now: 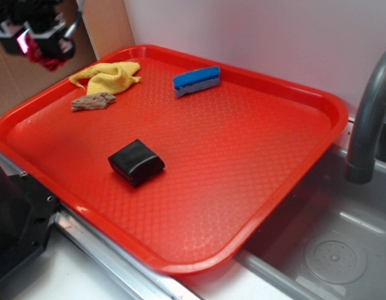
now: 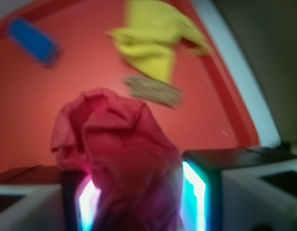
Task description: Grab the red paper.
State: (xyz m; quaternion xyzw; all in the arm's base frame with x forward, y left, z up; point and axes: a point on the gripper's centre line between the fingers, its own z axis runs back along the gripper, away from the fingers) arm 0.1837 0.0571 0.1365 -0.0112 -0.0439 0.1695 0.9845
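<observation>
My gripper (image 1: 39, 44) hangs high at the far left, above and beyond the corner of the red tray (image 1: 293, 181). It is shut on the red paper (image 1: 47, 57), a dark red wrinkly wad held well above the tray. In the wrist view the red paper (image 2: 117, 154) fills the space between the two glowing pads of my gripper (image 2: 141, 197) and bulges out past them.
On the tray lie a black block (image 1: 136, 162), a blue sponge (image 1: 197, 80), a yellow cloth (image 1: 108, 76) and a small brown scrap (image 1: 92, 102). A grey faucet (image 1: 368, 112) and a sink basin (image 1: 330, 250) are on the right.
</observation>
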